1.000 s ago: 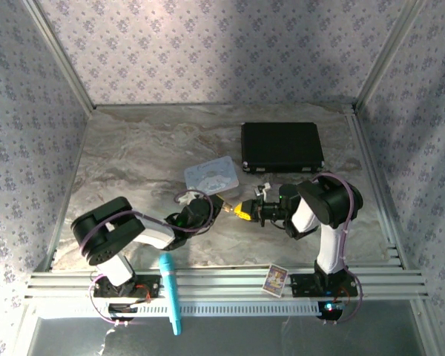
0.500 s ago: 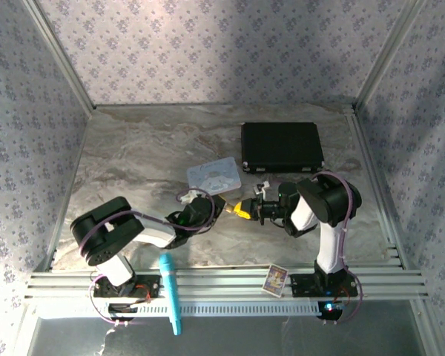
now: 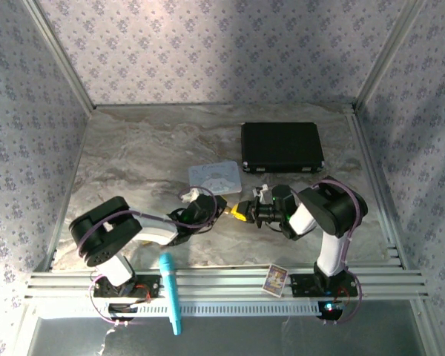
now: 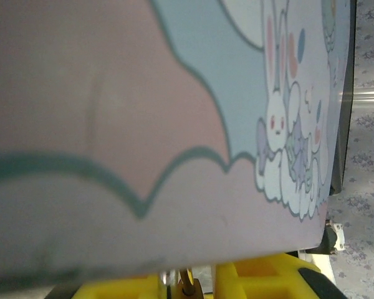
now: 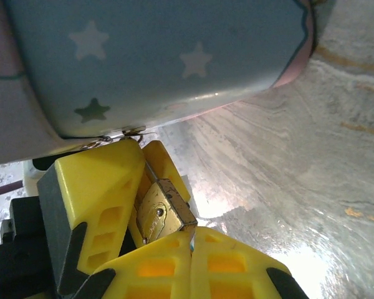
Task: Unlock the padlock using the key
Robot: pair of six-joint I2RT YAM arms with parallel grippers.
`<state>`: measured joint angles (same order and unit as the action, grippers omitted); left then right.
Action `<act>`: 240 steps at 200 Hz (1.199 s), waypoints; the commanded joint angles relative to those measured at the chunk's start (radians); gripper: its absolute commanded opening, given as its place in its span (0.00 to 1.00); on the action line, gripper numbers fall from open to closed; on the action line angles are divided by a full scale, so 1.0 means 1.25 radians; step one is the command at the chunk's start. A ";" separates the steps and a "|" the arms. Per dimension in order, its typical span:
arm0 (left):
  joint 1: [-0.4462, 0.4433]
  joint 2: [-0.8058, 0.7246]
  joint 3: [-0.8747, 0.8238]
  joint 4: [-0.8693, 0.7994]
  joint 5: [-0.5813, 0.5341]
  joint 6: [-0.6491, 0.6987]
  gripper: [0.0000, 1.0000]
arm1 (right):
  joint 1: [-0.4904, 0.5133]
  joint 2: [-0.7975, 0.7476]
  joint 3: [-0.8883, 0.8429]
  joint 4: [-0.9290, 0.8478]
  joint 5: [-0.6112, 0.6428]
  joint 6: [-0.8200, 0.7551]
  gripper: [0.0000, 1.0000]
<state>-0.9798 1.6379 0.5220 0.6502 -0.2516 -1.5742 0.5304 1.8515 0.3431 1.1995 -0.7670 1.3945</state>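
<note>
L hand (image 3: 222, 209) opening around padlock (image 5: 164, 212), keyhole facing R wrist cam, close by tin (image 5: 156, 56); R hand (image 5: 191, 265) pinched shut on key (image 5: 190, 240), tip at padlock's corner, over bench (image 5: 299, 156).

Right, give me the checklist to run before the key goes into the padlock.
1. Left hand grips padlock: not ok, its yellow fingers are opening around it.
2. Keyhole faces right hand: ok, the slot is visible in the right wrist view.
3. Right hand holds key: probably ok, a thin silvery sliver pokes from its closed fingertips.
4. Key tip lined up with keyhole: not ok, the sliver sits at the padlock's corner, beside the slot.
5. Shackle free to open: cannot tell, the pastel tin crowds that end.
</note>
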 commanded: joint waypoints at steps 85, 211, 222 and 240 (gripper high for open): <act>-0.033 0.008 0.044 0.001 0.119 0.008 0.30 | 0.050 -0.113 0.007 -0.095 0.048 -0.059 0.00; -0.029 -0.071 0.018 -0.098 0.019 -0.007 0.46 | 0.062 -0.117 -0.006 -0.104 0.059 -0.065 0.00; -0.029 -0.075 0.023 -0.111 0.021 -0.007 0.39 | 0.066 -0.115 -0.005 -0.103 0.059 -0.063 0.00; -0.029 -0.077 0.018 -0.112 0.022 -0.008 0.32 | 0.069 -0.115 -0.002 -0.100 0.060 -0.061 0.00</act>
<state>-1.0103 1.5776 0.5526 0.5133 -0.2024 -1.5837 0.5987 1.7184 0.3344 1.0809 -0.6884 1.3376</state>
